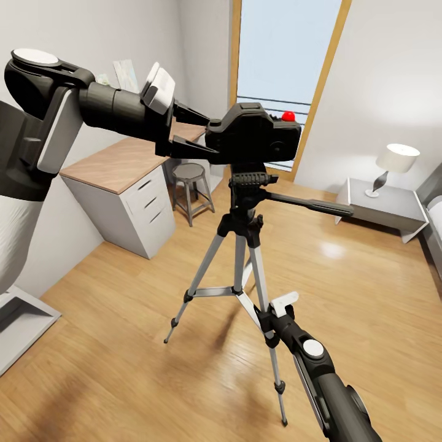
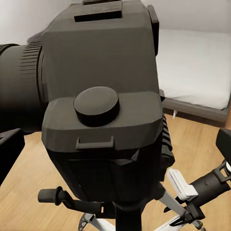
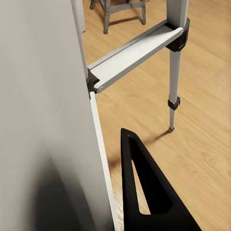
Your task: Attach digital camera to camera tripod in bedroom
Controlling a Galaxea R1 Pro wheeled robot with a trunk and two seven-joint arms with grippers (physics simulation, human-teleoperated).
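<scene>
From the head view, my left claw (image 1: 195, 130) reaches in from the upper left with its two black fingers spread wide around the left end of the digital camera (image 1: 255, 136). The camera sits at centre frame directly over the black head of the camera tripod (image 1: 245, 245); whether its base is seated on the plate or a hair above, I cannot tell. The pan handle pokes out to the right. My right claw (image 1: 270, 322) comes up from the lower right and is at the tripod's near leg, seemingly closed on it, though I cannot confirm that here. Behind are the tabletop (image 1: 123, 162), a stool (image 1: 187, 181) and a lamp (image 1: 393, 162).

In the left wrist view the camera body fills most of the frame, lens barrel at the left edge, tripod head below it at the bottom centre. I judge it a rigid, smooth-shelled, fairly compact load: it won't flex, but it could slip or twist under a light pinch, so holding the flat body sides, clear of the lens and the red button, seems right.

In the right wrist view one black finger (image 3: 144, 192) shows at the bottom, with a silver leg and cross-brace (image 3: 134, 53) just beside it. The tripod looks tall, light and tippy; steadying a leg low down is sensible.
</scene>
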